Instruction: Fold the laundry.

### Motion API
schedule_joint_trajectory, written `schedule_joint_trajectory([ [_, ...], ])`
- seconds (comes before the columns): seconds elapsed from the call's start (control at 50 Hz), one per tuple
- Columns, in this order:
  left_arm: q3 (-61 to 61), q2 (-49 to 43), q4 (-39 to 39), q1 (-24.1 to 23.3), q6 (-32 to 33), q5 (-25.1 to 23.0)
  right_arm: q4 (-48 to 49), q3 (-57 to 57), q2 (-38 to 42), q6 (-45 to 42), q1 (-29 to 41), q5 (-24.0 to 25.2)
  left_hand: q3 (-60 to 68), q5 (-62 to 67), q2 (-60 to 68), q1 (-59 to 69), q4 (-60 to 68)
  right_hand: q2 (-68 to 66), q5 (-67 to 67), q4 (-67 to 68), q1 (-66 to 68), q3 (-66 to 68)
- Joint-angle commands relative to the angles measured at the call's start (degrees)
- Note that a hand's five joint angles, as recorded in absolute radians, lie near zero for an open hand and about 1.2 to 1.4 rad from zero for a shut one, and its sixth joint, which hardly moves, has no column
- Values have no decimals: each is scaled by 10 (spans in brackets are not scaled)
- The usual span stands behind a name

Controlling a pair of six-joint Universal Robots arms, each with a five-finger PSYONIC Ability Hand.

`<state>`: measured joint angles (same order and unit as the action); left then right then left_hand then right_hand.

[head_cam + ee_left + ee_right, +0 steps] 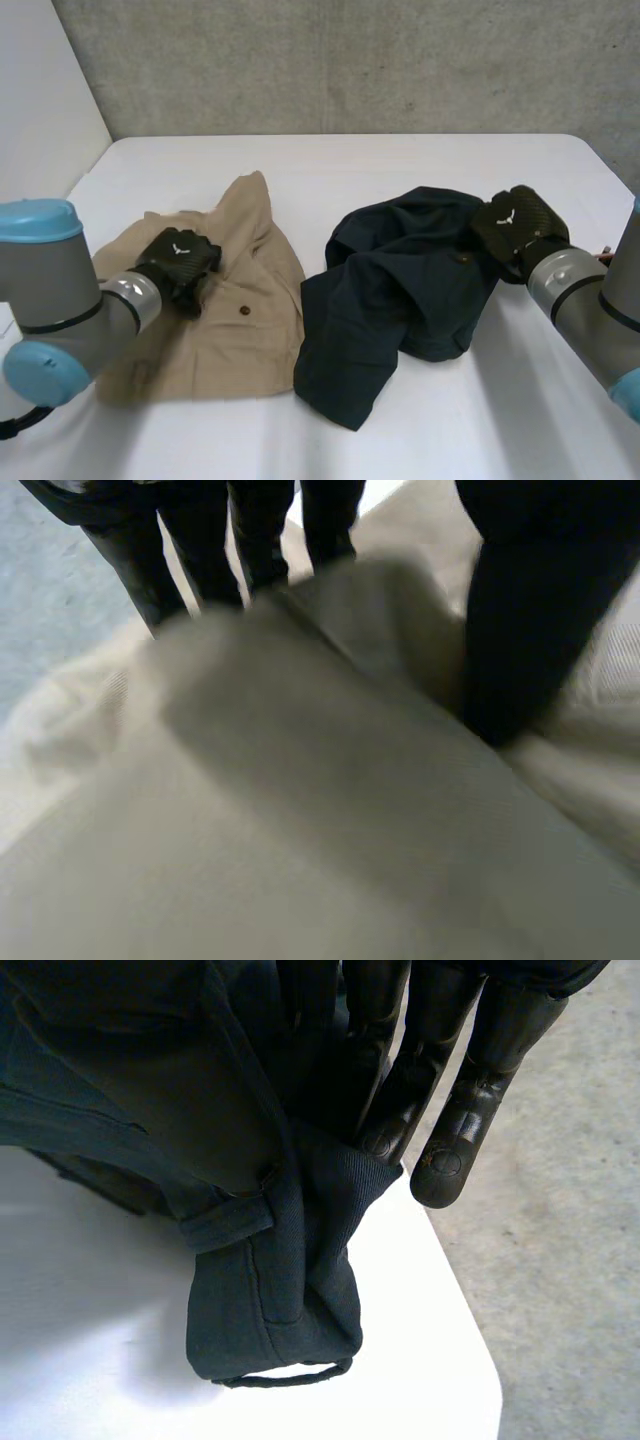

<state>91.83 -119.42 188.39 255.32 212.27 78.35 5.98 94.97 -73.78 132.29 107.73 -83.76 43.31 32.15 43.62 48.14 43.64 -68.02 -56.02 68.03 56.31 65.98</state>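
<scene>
On a white table (400, 160), the right hand (518, 225) pinches the waistband of the navy trousers (400, 300) between nearly straight fingers (490, 1060), holding it raised, probably to spread them, while the left hand (180, 262) is on the middle of the tan garment (240, 330), its grip impossible to tell.

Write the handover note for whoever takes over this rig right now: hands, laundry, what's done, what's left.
Left hand: on the middle of the tan garment; grip unclear.
Right hand: at the right edge of the dark garment, pinching bunched waistband cloth near a belt loop.
Laundry: both pieces lie rumpled, close side by side on the white table, tan on the robot's left, dark on its right.
Done: neither piece looks neatly folded.
Left: probably spread each piece flat, then fold it.
</scene>
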Motion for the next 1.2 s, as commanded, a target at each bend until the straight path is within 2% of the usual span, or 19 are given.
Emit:
schedule_joint_trajectory([
  [0.02, -84, -34, 35, 4, 41, 156, 4, 10, 2, 2, 2, 9, 367, 379, 364, 319, 364, -120, -140, 120, 237, 140],
  [0.04, -103, -33, 43, 8, 63, 191, 4, 9, 2, 2, 2, 10, 367, 379, 364, 319, 364, -120, -140, 120, 237, 140],
  [0.08, -125, -32, 62, 17, 89, 210, 4, 8, 2, 2, 2, 10, 367, 379, 364, 319, 364, -120, -140, 120, 237, 140],
  [0.22, -205, -14, 195, 87, 161, 215, 4, 8, 2, 4, 3, 9, 367, 379, 364, 319, 364, -120, -140, 120, 237, 140],
  [0.34, -250, -20, 221, 105, 164, 215, 4, 12, 1, 6, 3, 9, 367, 379, 364, 319, 364, -120, -140, 120, 237, 140],
  [0.46, -235, -47, 218, 102, 164, 213, 4, 14, 1, 7, 5, 9, 367, 379, 364, 319, 364, -120, -140, 120, 237, 140],
  [0.48, -229, -49, 218, 100, 164, 212, 4, 14, 1, 7, 5, 9, 252, 264, 249, 204, 249, -120, -140, 120, 237, 140],
  [0.5, -214, -53, 218, 98, 165, 209, 4, 14, 1, 7, 5, 9, -60, -49, -63, -109, -64, -120, -140, 120, 237, 140],
  [0.54, -195, -55, 218, 97, 168, 204, 4, 15, 1, 7, 5, 9, -305, -293, -308, -353, -308, -120, -140, 120, 237, 140],
  [0.72, -155, -60, 215, 79, 165, 207, 4, 17, 0, 8, 5, 8, -333, -321, -336, -381, -336, -120, -140, 120, 237, 140],
  [0.86, -112, -21, 173, 50, 153, 204, 4, 17, -12, 9, 4, 8, -333, -321, -336, -381, -336, -120, -140, 120, 237, 140],
  [0.96, -77, 17, 112, 0, 100, 193, 3, 17, -31, 16, 3, 8, -333, -321, -336, -381, -336, -120, -140, 120, 237, 140],
  [1.04, -47, 38, 63, -60, 0, 171, 3, 17, -43, 28, 3, 10, -333, -321, -336, -381, -336, -120, -140, 120, 237, 140],
  [1.1, -39, 39, 47, -89, -55, 160, 2, 17, -47, 36, 3, 15, -333, -321, -336, -381, -336, -120, -140, 120, 237, 140],
  [1.12, -37, 39, 39, -110, -92, 152, 0, 17, -49, 39, 3, 19, -333, -321, -336, -381, -336, -120, -140, 120, 237, 140],
  [1.2, -36, 34, 23, -164, -172, 128, -1, 18, -50, 46, 2, 30, -333, -321, -336, -381, -336, -120, -140, 120, 237, 140],
])
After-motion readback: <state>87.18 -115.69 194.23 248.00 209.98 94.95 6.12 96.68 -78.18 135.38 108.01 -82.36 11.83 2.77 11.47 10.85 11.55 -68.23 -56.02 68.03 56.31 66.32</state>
